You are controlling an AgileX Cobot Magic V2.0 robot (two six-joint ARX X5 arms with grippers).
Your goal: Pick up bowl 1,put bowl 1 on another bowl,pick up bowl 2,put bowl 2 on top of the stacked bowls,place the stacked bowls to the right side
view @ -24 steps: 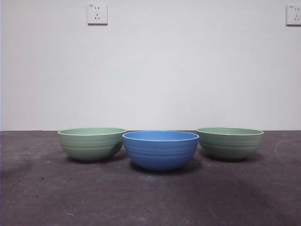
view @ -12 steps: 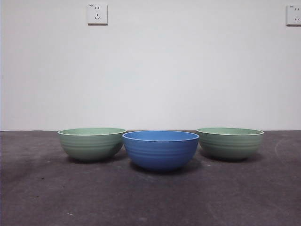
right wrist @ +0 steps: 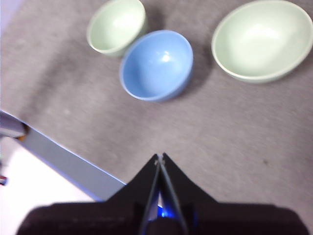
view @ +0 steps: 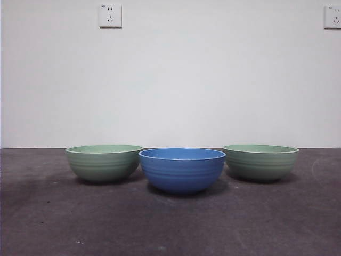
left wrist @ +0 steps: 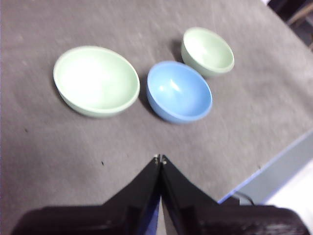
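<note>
A plain white wall (view: 170,80) fills the upper half of the front view, meeting the bench (view: 170,224) along a level line just below mid-height. The bench is covered in a dark grey, faintly mottled mat that takes up most of the lower half of that frame; in the wrist views the mat ends at a pale grey edge strip (left wrist: 274,171), with lighter floor beyond it.

Three bowls of one size stand in a row across the middle of the front frame. The blue bowl (view: 182,169) sits at centre, nearest the camera, its outside faintly ribbed. The left green bowl (view: 104,162) stands at centre-left, slightly farther back, its rim partly overlapped by the blue one. The right green bowl (view: 260,161) stands at centre-right, also farther back. All three are upright, and none is nested in another.

The left claw (left wrist: 160,159) hangs above bare mat, well apart from the bowls, jaws pressed together and holding nothing. The right claw (right wrist: 160,157) is likewise closed on nothing, above bare mat near the edge strip.

Two white wall sockets sit high up: one (view: 110,15) at upper left, another (view: 332,17) cut by the upper right edge.
</note>
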